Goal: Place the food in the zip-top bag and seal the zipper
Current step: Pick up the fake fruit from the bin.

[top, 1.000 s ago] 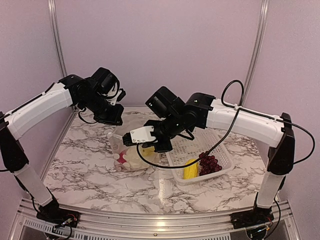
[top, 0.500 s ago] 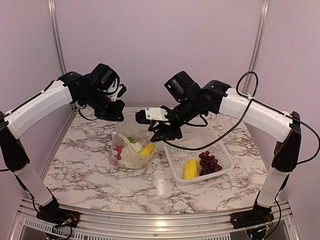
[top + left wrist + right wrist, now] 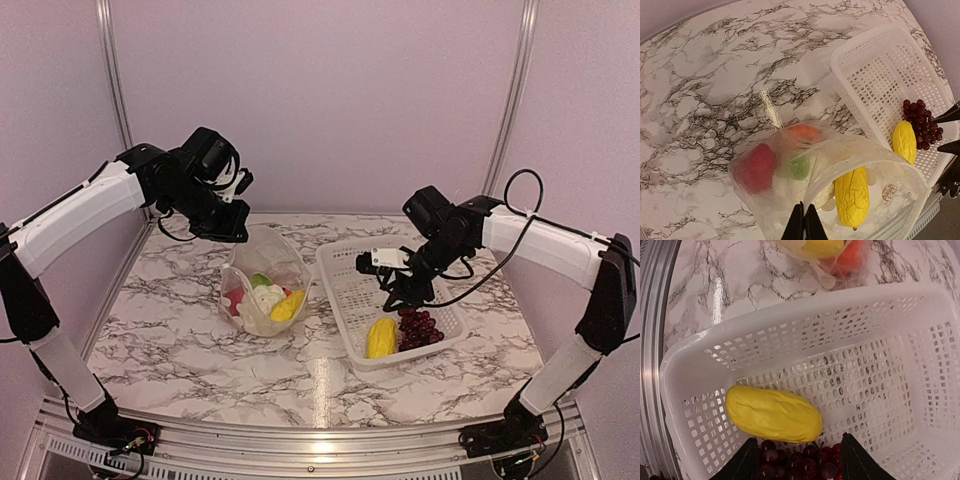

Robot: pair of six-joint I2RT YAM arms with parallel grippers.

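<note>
Your left gripper (image 3: 804, 223) had its jaws clamped on the zip-top bag's (image 3: 262, 252) upper edge, just left of the basket (image 3: 352, 272) on the worktop (image 3: 180, 330). Inside it lay red, orange, yellow and possibly cauliflower pieces, blurred by plastic. Your right gripper (image 3: 800, 462) hung above the basket, jaws apart, over the grapes (image 3: 421, 328) beside a yellow piece (image 3: 773, 414).

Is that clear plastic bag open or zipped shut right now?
Open. The left gripper pinches the rim of the bag, holding its mouth wide; a yellow piece shows inside.
</note>
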